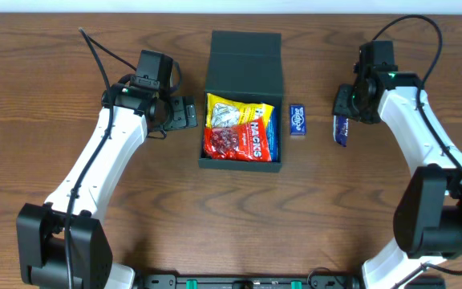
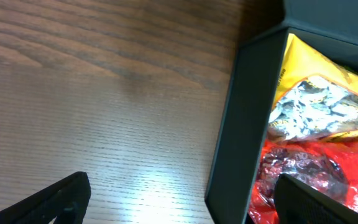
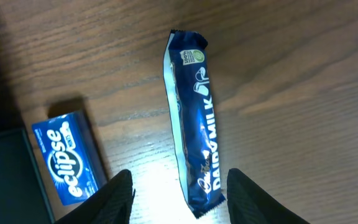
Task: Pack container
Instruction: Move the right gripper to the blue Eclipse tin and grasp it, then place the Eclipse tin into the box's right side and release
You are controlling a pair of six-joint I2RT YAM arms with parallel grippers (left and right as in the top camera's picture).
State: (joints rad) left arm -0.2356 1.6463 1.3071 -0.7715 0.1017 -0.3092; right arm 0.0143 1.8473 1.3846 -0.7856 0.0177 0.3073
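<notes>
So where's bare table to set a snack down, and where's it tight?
Free: wood in front of the container and at the far-left corner. Tight: its right side, with the eclipse box and the Dairy Milk bar under the right gripper; left gripper at its left wall.

surface: brown wood-grain table (image 1: 54, 64) | centre: dark green container (image 1: 245, 60) standing on it, lid open toward the far edge | just right, not touching: blue eclipse box (image 1: 297, 120), flat | further right, apart from the box: blue Dairy Milk bar (image 3: 194, 124), flat
</notes>
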